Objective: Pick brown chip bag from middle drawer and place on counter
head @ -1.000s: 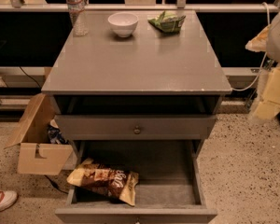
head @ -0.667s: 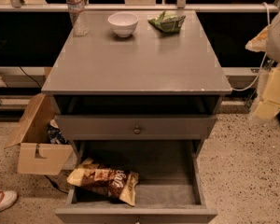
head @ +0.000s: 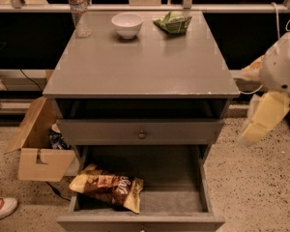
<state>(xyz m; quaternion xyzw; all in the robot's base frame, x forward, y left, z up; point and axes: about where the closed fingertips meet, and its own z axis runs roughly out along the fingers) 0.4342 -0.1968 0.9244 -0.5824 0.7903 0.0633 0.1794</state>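
Smooth glossy grey bench (head: pixel 140 66); speckled floor (head: pixel 261 187). Crinkled brown chip bag (head: pixel 108 187) at 7 o'clock in open grey wooden drawer (head: pixel 171 201). Pale end effector (head: pixel 263 117) at 3 o'clock, beside the bench; grip state cannot be told.

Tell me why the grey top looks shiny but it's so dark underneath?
Camera view: light from above leaves a soft sheen on the counter, whose slab shades the gap beneath; the middle drawer is dim at its back, yet the brown chip bag glints at its front left; the gripper sits brightly lit right of the counter.
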